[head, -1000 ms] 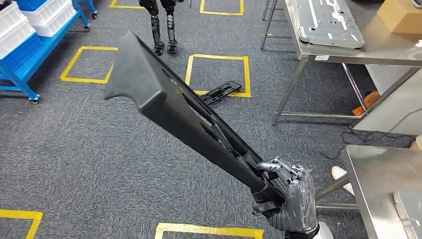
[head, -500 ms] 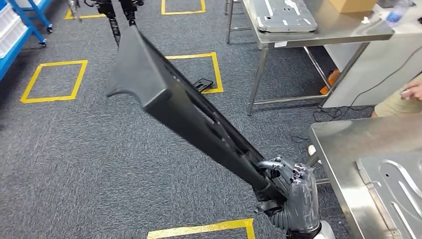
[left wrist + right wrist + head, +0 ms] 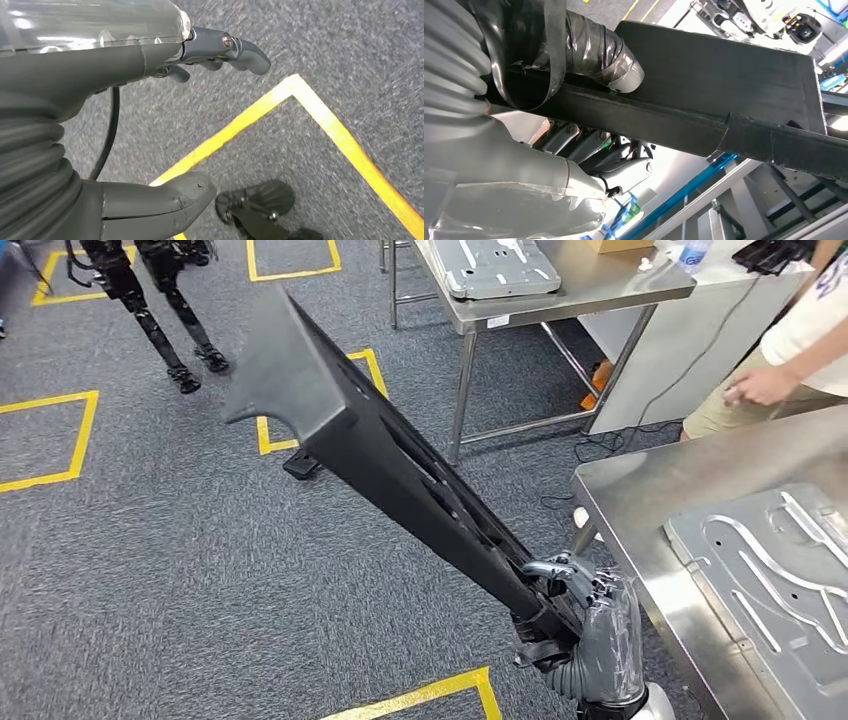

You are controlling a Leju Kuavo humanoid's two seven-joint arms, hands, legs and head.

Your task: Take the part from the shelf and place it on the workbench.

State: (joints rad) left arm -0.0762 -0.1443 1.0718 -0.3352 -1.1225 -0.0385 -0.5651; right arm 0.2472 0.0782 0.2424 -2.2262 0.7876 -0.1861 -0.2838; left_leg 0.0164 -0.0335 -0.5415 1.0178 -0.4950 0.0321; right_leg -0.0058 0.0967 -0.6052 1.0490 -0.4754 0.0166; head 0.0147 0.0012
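Right hand grips the long black part at its near end, fingers wrapped around it, far end raised over the carpet, likely for clearance. Left hand hangs empty, fingers loosely apart. View has swung right since earlier: steel counter now nearer, person beside it.
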